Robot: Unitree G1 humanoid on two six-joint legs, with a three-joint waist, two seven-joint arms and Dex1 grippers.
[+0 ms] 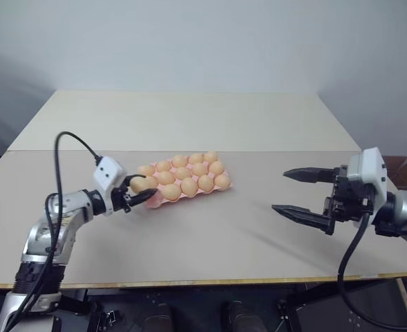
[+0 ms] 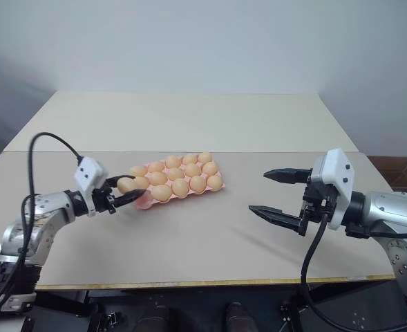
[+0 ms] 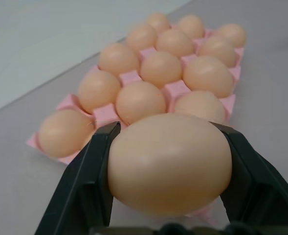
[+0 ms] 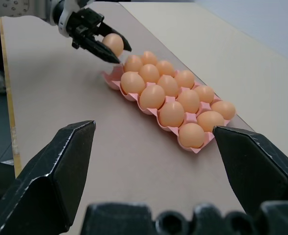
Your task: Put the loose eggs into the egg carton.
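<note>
On the beige desk (image 1: 210,235) the pink carton (image 1: 184,196) sits nearly full of eggs. At its left end the left pincer (image 1: 139,193) grips one egg (image 1: 138,185) just above the corner. Well apart, the right pincer (image 1: 307,195) hangs spread wide, holding nothing. Behind, a grey wall (image 1: 203,41).

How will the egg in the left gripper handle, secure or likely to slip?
The egg looks smooth and rounded, so it could slip between the left gripper fingers. Probably fragile, since nothing but two narrow fingers bears on it. Set on the table, it would likely roll.
</note>
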